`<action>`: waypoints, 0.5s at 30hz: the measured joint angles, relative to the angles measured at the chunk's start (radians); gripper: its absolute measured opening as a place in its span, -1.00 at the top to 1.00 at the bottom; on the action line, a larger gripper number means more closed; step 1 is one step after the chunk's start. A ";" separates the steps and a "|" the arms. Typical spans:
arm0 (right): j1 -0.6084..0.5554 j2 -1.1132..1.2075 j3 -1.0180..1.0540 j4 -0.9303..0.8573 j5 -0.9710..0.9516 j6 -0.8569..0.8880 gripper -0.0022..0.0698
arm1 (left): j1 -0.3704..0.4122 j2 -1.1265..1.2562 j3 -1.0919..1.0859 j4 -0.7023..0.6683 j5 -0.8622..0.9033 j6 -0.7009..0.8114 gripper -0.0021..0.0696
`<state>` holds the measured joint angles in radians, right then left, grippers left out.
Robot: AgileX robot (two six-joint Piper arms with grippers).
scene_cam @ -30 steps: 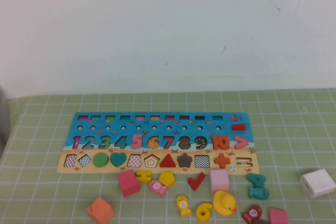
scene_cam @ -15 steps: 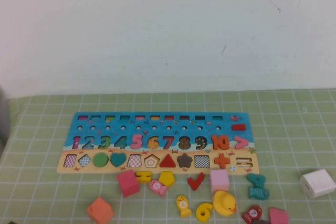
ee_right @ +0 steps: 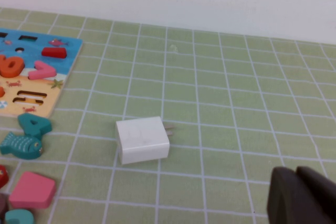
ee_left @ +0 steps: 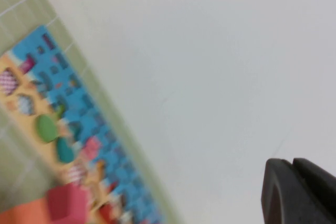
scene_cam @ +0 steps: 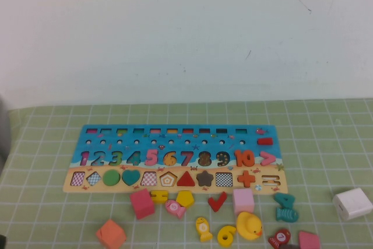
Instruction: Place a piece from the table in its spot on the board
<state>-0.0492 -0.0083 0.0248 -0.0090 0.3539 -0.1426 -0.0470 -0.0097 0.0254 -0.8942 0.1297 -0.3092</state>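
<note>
The left gripper (ee_left: 299, 192) is seen at the bottom left edge of the high view, off to the front left of the board (scene_cam: 175, 157); its fingers cannot be told. The yellow "6" (scene_cam: 227, 235) is laid on the table (scene_cam: 326, 132), beside the rubber duck (scene_cam: 249, 225). The right gripper (ee_right: 302, 198) is near the white plug (ee_right: 143, 139); fingers unclear.

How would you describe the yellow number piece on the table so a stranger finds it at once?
Start at the board, then look down past its sandy strip to the loose pieces. The piece is a flat yellow "6", between the yellow fish and the rounded rubber duck.
</note>
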 joint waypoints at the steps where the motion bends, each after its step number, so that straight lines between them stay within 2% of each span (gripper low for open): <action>1: 0.000 0.000 0.000 0.000 0.000 0.000 0.94 | 0.000 0.000 0.000 -0.040 -0.023 0.005 0.95; 4: 0.000 0.000 0.000 0.000 0.000 -0.002 0.94 | 0.000 0.000 -0.025 -0.069 -0.026 0.100 0.95; 7: 0.000 0.000 0.000 0.000 0.000 -0.002 0.94 | 0.000 0.003 -0.148 -0.023 0.087 0.289 0.95; 11: 0.000 0.000 0.000 0.000 0.000 -0.002 0.94 | 0.000 0.103 -0.379 0.079 0.317 0.495 0.95; 12: 0.000 0.000 0.000 0.000 0.000 -0.002 0.94 | 0.000 0.201 -0.478 0.142 0.459 0.556 0.95; 15: 0.000 0.000 0.000 0.000 0.000 -0.002 0.94 | 0.000 0.355 -0.619 0.214 0.651 0.655 0.95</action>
<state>-0.0492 -0.0083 0.0248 -0.0090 0.3539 -0.1442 -0.0470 0.3449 -0.5939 -0.6801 0.7810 0.3459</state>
